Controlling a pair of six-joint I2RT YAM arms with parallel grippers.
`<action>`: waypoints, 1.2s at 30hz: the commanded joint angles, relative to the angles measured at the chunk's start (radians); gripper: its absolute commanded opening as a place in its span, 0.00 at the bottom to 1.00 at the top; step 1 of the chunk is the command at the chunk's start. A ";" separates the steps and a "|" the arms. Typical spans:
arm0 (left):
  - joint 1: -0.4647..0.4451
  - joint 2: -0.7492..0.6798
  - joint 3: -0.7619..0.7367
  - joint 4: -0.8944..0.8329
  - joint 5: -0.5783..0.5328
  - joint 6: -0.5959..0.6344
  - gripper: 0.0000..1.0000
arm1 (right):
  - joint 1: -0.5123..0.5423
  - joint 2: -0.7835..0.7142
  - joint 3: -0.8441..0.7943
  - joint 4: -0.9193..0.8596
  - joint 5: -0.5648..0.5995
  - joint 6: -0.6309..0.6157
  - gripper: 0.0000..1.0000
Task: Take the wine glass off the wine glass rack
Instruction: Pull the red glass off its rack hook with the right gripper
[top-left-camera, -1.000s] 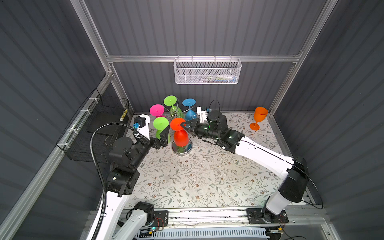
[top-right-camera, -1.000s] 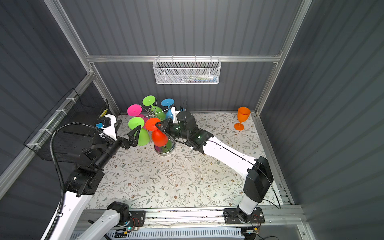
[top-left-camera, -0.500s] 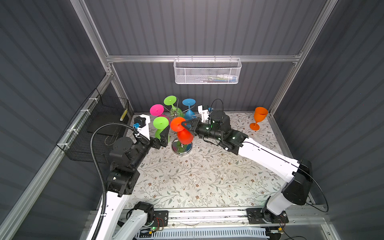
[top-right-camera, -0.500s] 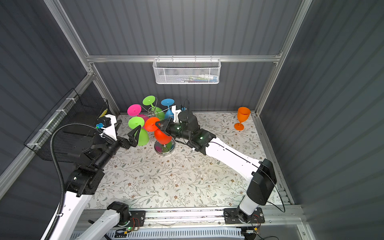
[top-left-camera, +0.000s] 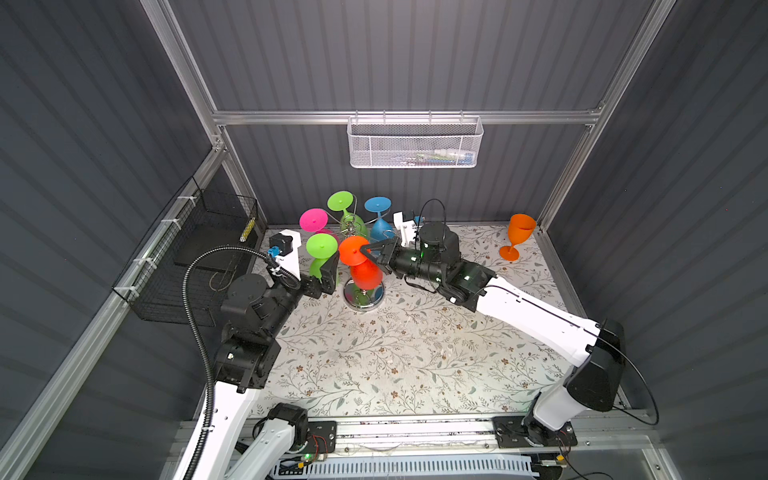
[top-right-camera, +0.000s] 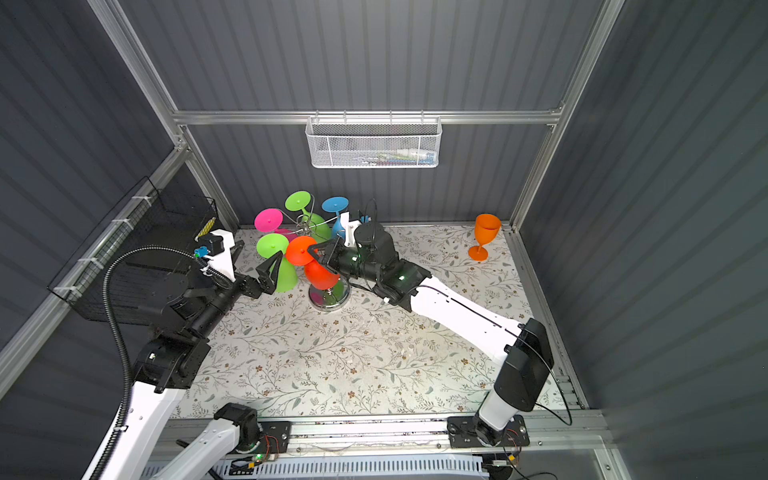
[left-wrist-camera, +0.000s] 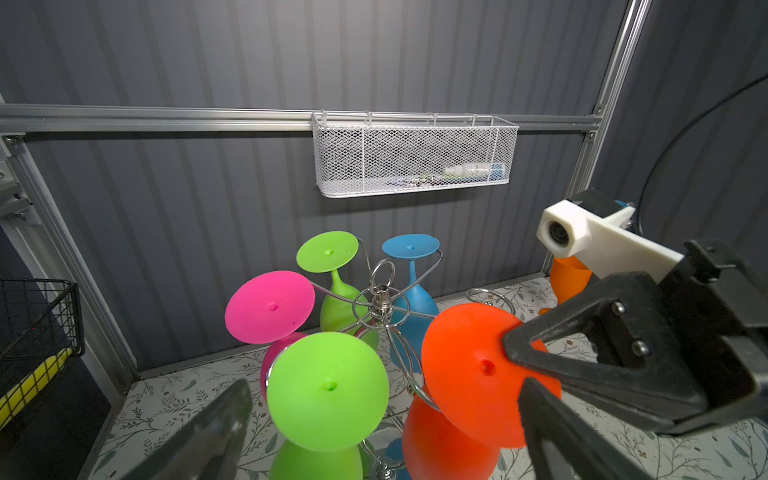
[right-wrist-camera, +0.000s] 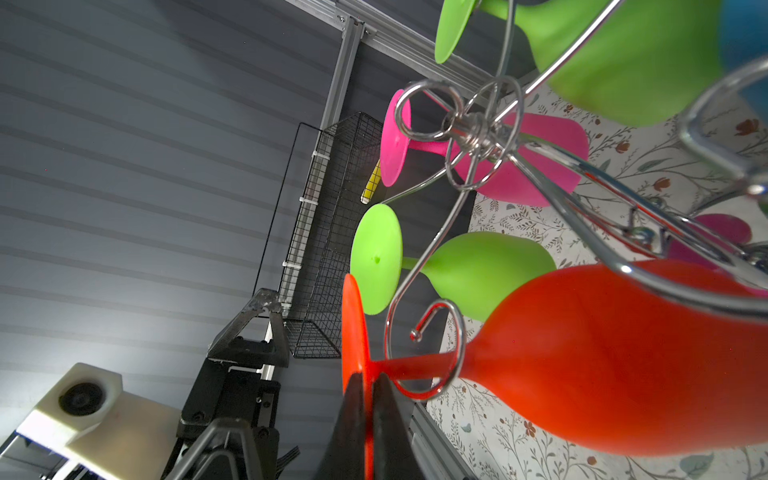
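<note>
The chrome wine glass rack stands at the back of the table with several coloured glasses hanging upside down. The red-orange wine glass hangs tilted at the front, its stem still inside a scroll arm's loop. My right gripper is shut on the rim of that glass's foot disc. My left gripper is open on the rack's left, close to the front green glass, holding nothing.
Pink, green and blue glasses hang on the rack's far arms. An orange glass stands upright at the back right corner. A black wire basket hangs on the left wall, a white mesh basket on the back wall.
My right gripper has closed the last bit onto the red-orange glass's foot, and the glass's bowl has swung slightly. The left arm has not moved.
</note>
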 joint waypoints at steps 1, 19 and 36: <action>0.008 -0.019 -0.011 0.025 -0.012 0.018 1.00 | 0.011 -0.017 0.024 0.024 0.011 -0.017 0.05; 0.008 -0.073 -0.043 0.060 0.011 0.024 1.00 | 0.017 0.085 0.124 0.030 -0.021 0.013 0.04; 0.008 -0.094 -0.060 0.077 0.024 0.024 1.00 | -0.014 0.106 0.122 0.091 0.015 0.065 0.03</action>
